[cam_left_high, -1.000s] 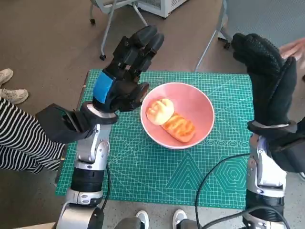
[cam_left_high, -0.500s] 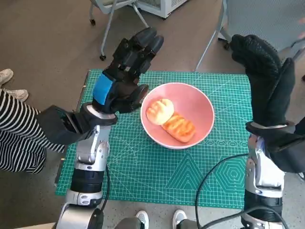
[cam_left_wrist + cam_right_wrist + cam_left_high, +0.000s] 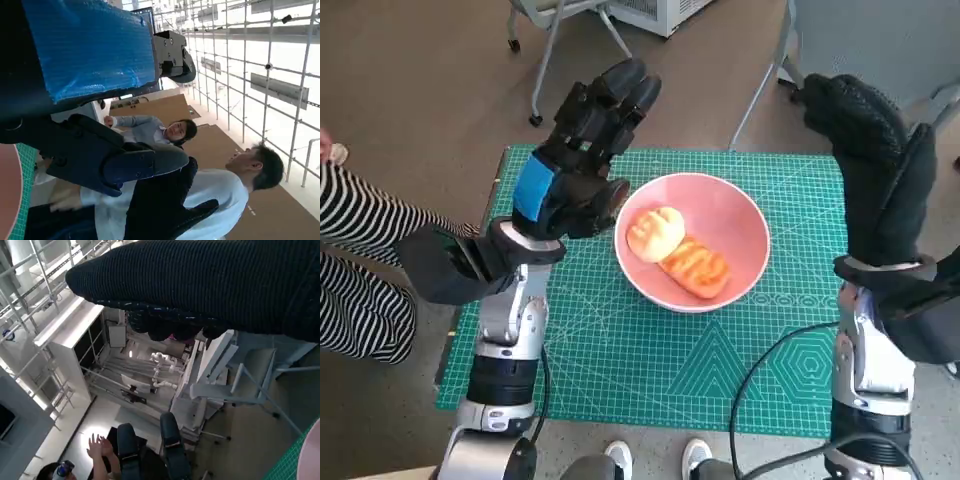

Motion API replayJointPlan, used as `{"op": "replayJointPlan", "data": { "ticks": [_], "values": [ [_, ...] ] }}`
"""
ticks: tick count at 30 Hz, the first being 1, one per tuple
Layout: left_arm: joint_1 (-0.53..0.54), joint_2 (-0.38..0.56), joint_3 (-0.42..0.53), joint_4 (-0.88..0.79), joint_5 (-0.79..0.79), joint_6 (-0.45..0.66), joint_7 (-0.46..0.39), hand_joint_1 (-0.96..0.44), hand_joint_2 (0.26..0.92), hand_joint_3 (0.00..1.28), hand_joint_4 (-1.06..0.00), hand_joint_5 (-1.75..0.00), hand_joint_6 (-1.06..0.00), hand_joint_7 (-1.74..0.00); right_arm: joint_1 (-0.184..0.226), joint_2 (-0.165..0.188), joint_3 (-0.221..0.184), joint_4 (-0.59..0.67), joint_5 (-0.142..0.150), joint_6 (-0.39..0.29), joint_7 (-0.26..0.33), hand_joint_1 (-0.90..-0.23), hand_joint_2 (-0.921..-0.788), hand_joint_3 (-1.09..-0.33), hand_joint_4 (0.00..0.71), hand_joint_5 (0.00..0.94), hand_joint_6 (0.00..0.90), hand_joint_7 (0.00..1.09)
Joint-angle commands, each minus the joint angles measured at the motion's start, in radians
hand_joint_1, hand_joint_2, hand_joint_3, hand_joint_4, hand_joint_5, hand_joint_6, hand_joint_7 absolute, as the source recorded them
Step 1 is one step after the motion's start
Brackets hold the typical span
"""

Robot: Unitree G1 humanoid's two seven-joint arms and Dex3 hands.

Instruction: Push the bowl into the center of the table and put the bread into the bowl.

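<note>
Head view: nearest me I see the green cutting mat [image 3: 620, 370] covering the table, with the pink bowl [image 3: 735, 215] sitting near its middle. Two pieces of bread lie inside it, touching: a long grilled bread [image 3: 695, 266] and a round bun [image 3: 654, 232]. Just left of the bowl my left hand [image 3: 582, 150] is raised, fingers extended and apart, holding nothing. At the right edge my right hand [image 3: 875, 170] stands upright, fingers straight, also empty. A person's striped trouser legs show at far left.
</note>
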State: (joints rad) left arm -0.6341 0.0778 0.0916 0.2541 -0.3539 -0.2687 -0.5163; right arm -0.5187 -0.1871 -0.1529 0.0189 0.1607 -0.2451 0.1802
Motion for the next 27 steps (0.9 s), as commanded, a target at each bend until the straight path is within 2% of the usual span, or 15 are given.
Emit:
{"op": "replayJointPlan", "data": {
  "ticks": [1,27],
  "values": [
    [0.012,0.008,0.003,-0.015,-0.004,0.004,-0.004,-0.63,0.882,0.45,0.0,-0.19,0.0,-0.48,0.03,0.002,0.001,0.009,0.002,0.001,0.001,-0.732,-0.921,-0.677,0.198,0.004,0.107,0.53],
    [0.008,0.014,0.002,-0.012,0.0,0.012,-0.003,-0.63,0.897,0.43,0.0,-0.19,0.0,-0.47,0.034,-0.006,-0.003,0.003,-0.001,0.005,-0.003,-0.722,-0.921,-0.683,0.208,0.006,0.11,0.53]
  ]
}}
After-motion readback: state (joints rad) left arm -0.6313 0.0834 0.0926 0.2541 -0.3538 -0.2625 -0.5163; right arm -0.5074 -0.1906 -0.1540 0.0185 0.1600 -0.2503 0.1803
